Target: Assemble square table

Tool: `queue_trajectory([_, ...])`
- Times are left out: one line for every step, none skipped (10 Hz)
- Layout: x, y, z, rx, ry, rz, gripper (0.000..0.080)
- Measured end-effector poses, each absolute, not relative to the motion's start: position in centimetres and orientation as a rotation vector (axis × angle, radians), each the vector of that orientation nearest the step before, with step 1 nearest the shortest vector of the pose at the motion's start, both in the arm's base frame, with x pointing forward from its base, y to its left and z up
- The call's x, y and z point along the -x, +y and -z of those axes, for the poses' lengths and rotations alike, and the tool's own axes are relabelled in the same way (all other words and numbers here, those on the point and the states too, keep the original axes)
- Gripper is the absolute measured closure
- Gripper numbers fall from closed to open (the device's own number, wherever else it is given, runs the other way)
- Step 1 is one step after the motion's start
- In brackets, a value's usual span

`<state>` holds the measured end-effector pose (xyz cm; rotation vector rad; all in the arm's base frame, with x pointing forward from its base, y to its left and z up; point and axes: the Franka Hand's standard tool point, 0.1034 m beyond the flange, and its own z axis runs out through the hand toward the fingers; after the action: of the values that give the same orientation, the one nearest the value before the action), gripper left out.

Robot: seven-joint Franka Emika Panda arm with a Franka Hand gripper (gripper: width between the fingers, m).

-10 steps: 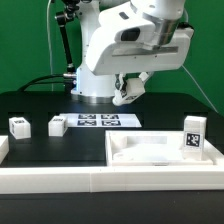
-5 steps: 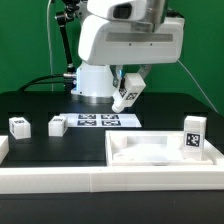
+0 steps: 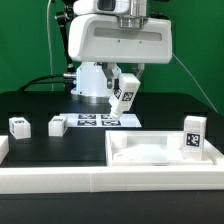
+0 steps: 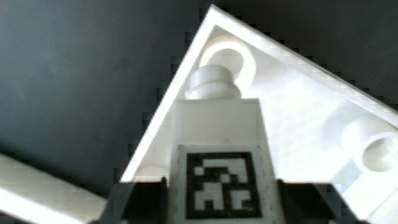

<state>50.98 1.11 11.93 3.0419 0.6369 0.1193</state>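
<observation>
Nearest, the slab (image 3: 145, 152) is seen lying flat, with one leg block standing on it. Farther back, the wrist has been turned within the last second. The leg (image 3: 125, 97) is now carried tilted, clamped between the jaws of the gripper (image 3: 122, 87). In the wrist view its tip is aimed at a corner hole (image 4: 217, 52) — insertion is judged next.

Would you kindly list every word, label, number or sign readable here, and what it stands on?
No words, brands or numbers can be read in either view.
Only black-and-white square marker tags, patterns rather than text: on the white plastic leg block held by the gripper, a small white leg block, a second small white leg block, the flat white marker board and a tall white leg block standing on the white square plastic slab.
</observation>
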Motion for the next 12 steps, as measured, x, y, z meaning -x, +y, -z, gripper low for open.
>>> queue_trajectory([-50.3,2.1,-10.7,-3.085,0.519,-0.103,0.0511])
queue_trajectory([-50.4,2.3,-10.4,-3.133,0.413,-0.103,0.0511])
queue_trajectory([-51.4,2.1,-11.0,-3.147,0.377,-0.112,0.0511])
queue_trajectory([-51.6,2.1,-10.9,-3.143,0.382,-0.122,0.0511])
queue_trajectory([-51.4,2.1,-10.8,-3.144,0.382,-0.115,0.0511])
queue_trajectory([-51.4,2.1,-10.8,-3.144,0.382,-0.116,0.0511])
queue_trajectory([-51.4,2.1,-10.8,-3.144,0.382,-0.115,0.0511])
queue_trajectory([-51.4,2.1,-10.8,-3.144,0.38,-0.114,0.0511])
queue_trajectory([-51.4,2.0,-10.8,-3.186,0.261,-0.078,0.0511])
queue_trajectory([-52.0,1.9,-11.0,-3.205,0.215,-0.059,0.0511])
queue_trajectory([-52.3,1.7,-11.0,-3.19,0.229,-0.123,0.0511])
queue_trajectory([-52.0,1.7,-10.9,-3.189,0.228,-0.118,0.0511])
